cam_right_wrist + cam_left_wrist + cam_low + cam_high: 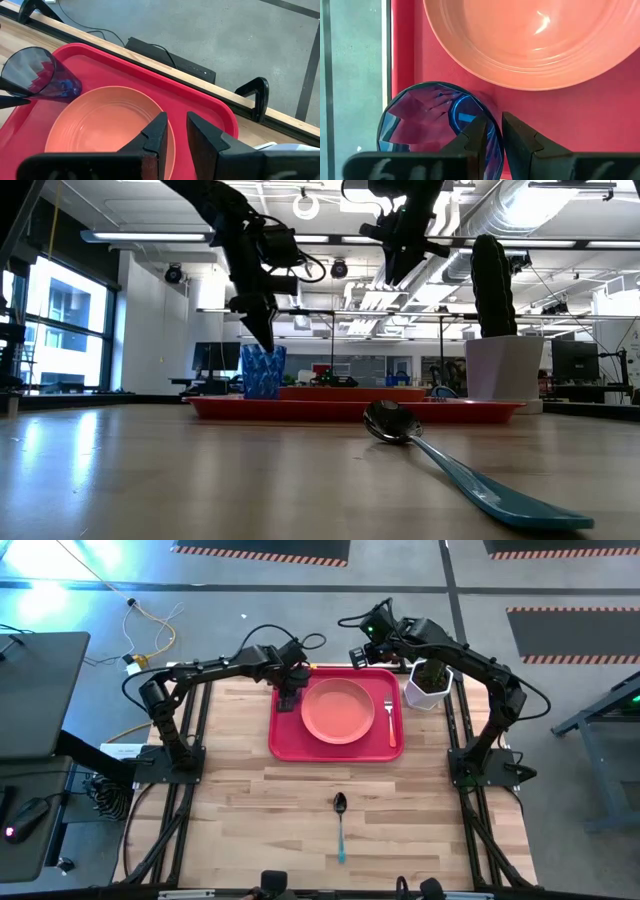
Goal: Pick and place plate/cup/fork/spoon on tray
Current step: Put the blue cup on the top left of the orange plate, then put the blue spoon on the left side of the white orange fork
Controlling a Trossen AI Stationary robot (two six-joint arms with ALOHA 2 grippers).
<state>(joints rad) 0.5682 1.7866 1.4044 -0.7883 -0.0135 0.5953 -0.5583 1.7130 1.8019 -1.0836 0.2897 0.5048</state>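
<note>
The red tray (282, 740) lies at the table's far middle. The salmon-pink plate (338, 710) and the orange-handled fork (390, 722) lie flat on it. The blue-purple cup (263, 372) stands upright on its base in the tray's far left corner, beside the plate (530, 40). My left gripper (494, 131) is over the cup, shut on its wall. My right gripper (175, 125) is part open and empty, hovering high above the tray's far edge (360, 653). The teal-handled spoon (340, 825) lies on the bare table near its front edge. My left gripper holds the cup by its rim and wall (482, 112) on the side facing the table's front. One finger (475, 137) is inside the cup and the other (517, 137) outside. The fingers come from above, pointing down. The cup stands upright with its base on the tray.
A white hexagonal pot with a cactus (428, 685) stands just off the tray's far right corner, under my right arm. Bare wood lies between the tray and the spoon (400, 425).
</note>
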